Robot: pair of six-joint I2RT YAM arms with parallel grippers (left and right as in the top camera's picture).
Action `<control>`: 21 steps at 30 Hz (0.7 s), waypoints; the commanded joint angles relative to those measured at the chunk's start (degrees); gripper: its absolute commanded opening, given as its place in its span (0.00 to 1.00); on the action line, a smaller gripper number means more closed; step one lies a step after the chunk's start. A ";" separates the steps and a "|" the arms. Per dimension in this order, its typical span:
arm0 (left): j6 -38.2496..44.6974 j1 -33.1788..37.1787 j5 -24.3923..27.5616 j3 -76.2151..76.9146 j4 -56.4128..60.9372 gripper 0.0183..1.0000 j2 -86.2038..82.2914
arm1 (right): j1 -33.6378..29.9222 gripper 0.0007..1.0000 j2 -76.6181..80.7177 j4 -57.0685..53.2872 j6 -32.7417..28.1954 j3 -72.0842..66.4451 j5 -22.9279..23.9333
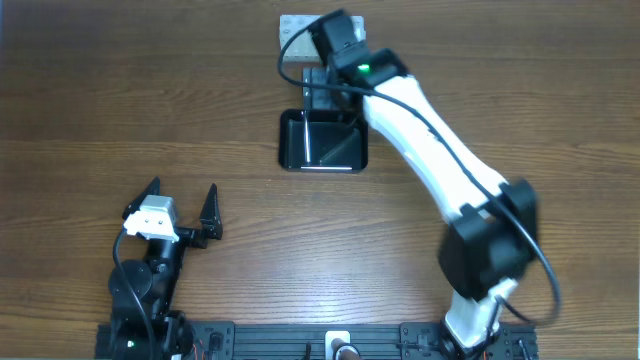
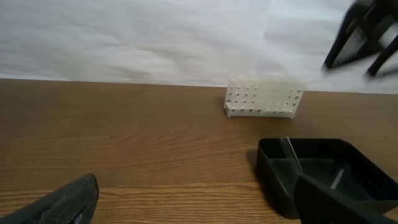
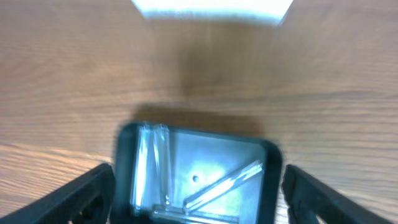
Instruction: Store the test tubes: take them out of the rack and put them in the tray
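The right arm's fingers (image 3: 81, 196) stand wide apart with nothing between them, hanging above the black tray (image 3: 127, 180). This wrist view looks straight down into the tray, where clear test tubes (image 3: 152, 165) lie along one wall and another lies slantwise across the floor. The white rack (image 3: 211, 6) sits just beyond the tray. In the top view the arm itself covers part of the tray (image 1: 292, 140) and rack (image 1: 295, 25), and the tubes read as thin pale lines. The left arm's fingers (image 1: 210, 205) are also spread wide and hold nothing, well above the table (image 1: 100, 100) and well apart from the tray. Its wrist view gives the rack's (image 2: 264, 96) holed side face, standing behind the tray (image 2: 273, 174)
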 commanded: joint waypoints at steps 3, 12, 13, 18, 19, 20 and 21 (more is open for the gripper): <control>0.63 0.20 0.57 -0.26 -0.07 1.00 -0.46 | -5.92 0.99 -8.17 4.68 -9.97 0.20 4.63; 0.63 0.20 0.57 -0.26 -0.07 1.00 -0.46 | -13.68 0.99 -19.61 19.23 -19.78 -13.11 4.61; 0.63 0.20 0.57 -0.26 -0.07 1.00 -0.46 | -14.49 0.99 -22.12 22.29 -20.26 -16.87 4.61; 0.63 0.20 0.57 -0.26 -0.07 1.00 -0.46 | -19.58 0.99 -36.63 32.70 -20.20 -35.45 4.20; 0.63 0.20 0.57 -0.26 -0.07 1.00 -0.46 | -20.74 0.99 -39.71 33.70 -20.17 -38.91 3.54; 0.63 0.20 0.57 -0.26 -0.07 1.00 -0.46 | -21.88 0.99 -42.84 34.36 -20.15 -42.18 2.62; 0.63 0.20 0.57 -0.26 -0.07 1.00 -0.46 | -22.91 0.99 -45.92 34.67 -20.17 -45.27 1.49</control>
